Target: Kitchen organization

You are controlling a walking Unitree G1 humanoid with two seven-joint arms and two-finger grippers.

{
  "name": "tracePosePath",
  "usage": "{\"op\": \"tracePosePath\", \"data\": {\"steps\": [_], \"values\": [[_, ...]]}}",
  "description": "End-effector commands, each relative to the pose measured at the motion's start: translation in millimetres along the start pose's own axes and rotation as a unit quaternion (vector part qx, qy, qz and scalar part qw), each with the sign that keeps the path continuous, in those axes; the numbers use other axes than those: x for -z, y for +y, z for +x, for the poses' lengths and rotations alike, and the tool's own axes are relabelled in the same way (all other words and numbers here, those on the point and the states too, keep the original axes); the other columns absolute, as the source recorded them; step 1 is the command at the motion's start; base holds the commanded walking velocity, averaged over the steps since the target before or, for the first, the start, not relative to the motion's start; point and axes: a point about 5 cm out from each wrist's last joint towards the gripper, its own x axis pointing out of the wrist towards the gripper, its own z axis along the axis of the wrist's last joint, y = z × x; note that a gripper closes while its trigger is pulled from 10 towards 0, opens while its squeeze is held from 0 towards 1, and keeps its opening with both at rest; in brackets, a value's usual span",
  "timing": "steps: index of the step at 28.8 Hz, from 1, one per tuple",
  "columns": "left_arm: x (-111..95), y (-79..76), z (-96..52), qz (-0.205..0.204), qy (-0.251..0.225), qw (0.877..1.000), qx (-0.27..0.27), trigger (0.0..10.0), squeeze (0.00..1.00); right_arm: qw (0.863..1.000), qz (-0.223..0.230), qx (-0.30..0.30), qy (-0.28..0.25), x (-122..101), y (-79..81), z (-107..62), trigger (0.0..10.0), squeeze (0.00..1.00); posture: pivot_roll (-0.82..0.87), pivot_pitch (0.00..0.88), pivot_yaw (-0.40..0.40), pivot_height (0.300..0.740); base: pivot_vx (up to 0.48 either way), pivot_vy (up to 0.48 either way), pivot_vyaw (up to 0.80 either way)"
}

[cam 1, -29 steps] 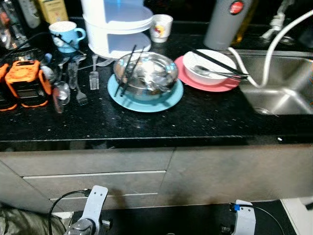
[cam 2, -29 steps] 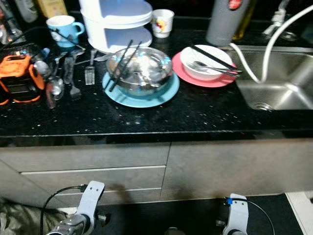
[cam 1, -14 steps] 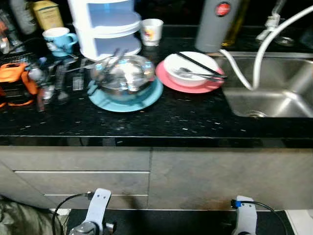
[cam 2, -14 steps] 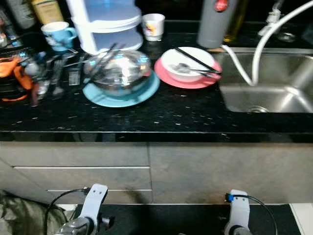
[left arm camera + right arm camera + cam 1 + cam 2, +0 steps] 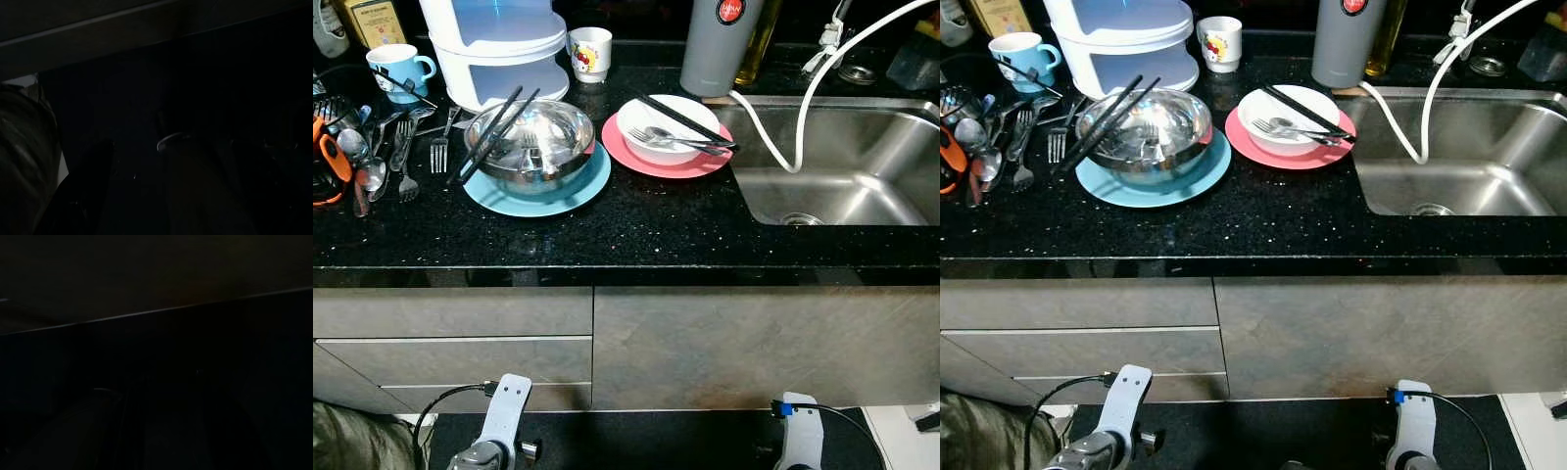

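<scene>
The black bench (image 5: 636,230) carries everything; the steel bowl (image 5: 530,144) near its middle serves here as the landmark. Far left of the bowl lies an orange object (image 5: 327,162) at the bench edge, and closer to the bowl a group of forks and spoons (image 5: 399,157) lies loose. Behind these, left of the bowl, stands a blue mug (image 5: 395,70). The bowl itself sits on a light blue plate (image 5: 536,192), and two black chopsticks (image 5: 489,135) rest across its rim. Directly behind the bowl is a white and blue tiered container (image 5: 499,44), and a small white cup (image 5: 590,53) stands behind the bowl to the right. Just right of the bowl, a white bowl (image 5: 668,125) with chopsticks and a fork sits on a pink plate (image 5: 664,160). Behind that stands a grey bottle (image 5: 719,47). Far right of the bowl is the steel sink (image 5: 832,171), with a white hose (image 5: 798,108) hanging into it.

Both arms hang low before the cabinet; for the left hand (image 5: 137,196) and the right hand (image 5: 146,431) the wrist views are too dark, so I cannot tell whether the fingers are apart or together.
</scene>
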Motion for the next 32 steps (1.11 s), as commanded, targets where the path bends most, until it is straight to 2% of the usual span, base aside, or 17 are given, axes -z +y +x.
{"op": "tracePosePath", "data": {"steps": [1, 11, 12, 13, 14, 15, 16, 17, 19, 20, 22, 23, 24, 26, 29, 31, 32], "values": [[8, 1.1, -1.2, 0.004, 0.012, 1.000, 0.002, 10.0, 0.00, 0.999, -0.025, -0.037, 0.001, 1, 4.7, -0.5, 10.0, 0.00, -0.01, 0.145, -0.015, 0.740, 0.000, -0.461, 0.00], [8, 2.0, -1.3, -0.008, 0.008, 1.000, -0.006, 10.0, 0.00, 0.992, -0.037, -0.122, -0.017, -4, 16.3, -0.1, 10.0, 0.00, -0.01, 0.148, -0.015, 0.740, 0.000, -0.276, 0.00], [8, 2.1, -1.4, -0.008, 0.008, 1.000, -0.007, 10.0, 0.00, 0.989, -0.043, -0.136, -0.044, -19, 15.5, 2.7, 10.0, 0.00, -0.01, 0.148, -0.015, 0.740, 0.000, 0.000, 0.00], [9, 2.0, -1.4, -0.009, 0.008, 1.000, -0.006, 10.0, 0.00, 0.980, -0.049, -0.168, -0.099, -59, 10.2, 6.8, 10.0, 0.00, -0.01, 0.150, -0.013, 0.740, 0.000, 0.000, 0.00], [9, 2.0, -1.4, -0.009, 0.008, 1.000, -0.006, 10.0, 0.00, 0.980, -0.049, -0.168, -0.099, -59, 10.2, 6.8, 10.0, 0.00, -0.01, 0.150, -0.013, 0.740, 0.000, 0.000, 0.00], [9, 2.0, -1.4, -0.010, 0.008, 1.000, -0.005, 10.0, 0.00, 0.955, -0.059, -0.231, -0.177, -114, 6.0, 3.1, 10.0, 0.00, -0.02, 0.151, -0.012, 0.740, 0.000, 0.000, 0.00], [9, 2.0, -1.4, -0.009, 0.008, 1.000, -0.005, 10.0, 0.00, 0.945, -0.059, -0.255, -0.198, -128, 6.2, -0.4, 10.0, 0.00, -0.02, 0.151, -0.012, 0.740, 0.000, 0.000, 0.00], [9, 2.0, -1.4, -0.009, 0.008, 1.000, -0.005, 10.0, 0.00, 0.945, -0.059, -0.255, -0.198, -128, 6.2, -0.4, 10.0, 0.00, -0.02, 0.151, -0.012, 0.740, 0.000, 0.000, 0.00], [9, 2.0, -1.4, -0.008, 0.008, 1.000, -0.005, 10.0, 0.00, 0.916, -0.057, -0.325, -0.228, -146, 11.4, -12.1, 10.0, 0.00, -0.02, 0.151, -0.012, 0.740, 0.000, 0.000, 0.00], [9, 2.0, -1.4, -0.008, 0.008, 1.000, -0.005, 10.0, 0.00, 0.916, -0.057, -0.325, -0.228, -146, 11.4, -12.1, 10.0, 0.00, -0.02, 0.151, -0.012, 0.740, 0.000, 0.000, 0.00], [8, 2.2, -1.4, -0.008, 0.008, 1.000, -0.005, 10.0, 0.00, 0.858, -0.051, -0.436, -0.267, -170, 24.7, -40.2, 10.0, 0.00, -0.02, 0.153, -0.011, 0.740, 0.000, 0.000, 0.00], [8, 2.2, -1.4, -0.008, 0.008, 1.000, -0.005, 10.0, 0.00, 0.858, -0.051, -0.436, -0.267, -170, 24.7, -40.2, 10.0, 0.00, -0.02, 0.153, -0.011, 0.740, 0.000, 0.000, 0.00], [8, 2.4, -1.5, -0.007, 0.008, 1.000, -0.005, 10.0, 0.00, 0.825, -0.058, -0.491, -0.275, -178, 32.9, -56.4, 10.0, 0.00, -0.02, 0.153, -0.011, 0.740, 0.000, 0.000, 0.00], [8, 2.3, -1.5, -0.007, 0.008, 1.000, -0.004, 10.0, 0.00, 0.813, -0.068, -0.510, -0.273, -180, 35.9, -62.8, 10.0, 0.00, -0.02, 0.153, -0.011, 0.740, 0.000, 0.000, 0.00], [8, 2.5, -1.4, -0.004, 0.008, 1.000, -0.004, 10.0, 0.00, 0.762, -0.107, -0.587, -0.252, -189, 47.5, -88.2, 10.0, 0.00, -0.02, 0.151, -0.011, 0.740, 0.000, 0.000, 0.00], [8, 2.6, -1.4, -0.004, 0.008, 1.000, -0.004, 10.0, 0.00, 0.755, -0.111, -0.596, -0.249, -190, 49.2, -91.3, 10.0, 0.00, -0.02, 0.151, -0.011, 0.740, 0.000, 0.000, 0.00], [8, 2.6, -1.4, -0.004, 0.008, 1.000, -0.004, 10.0, 0.00, 0.742, -0.114, -0.612, -0.247, -192, 52.3, -98.6, 10.0, 0.00, -0.02, 0.151, -0.011, 0.740, 0.000, 0.000, 0.00]]}}
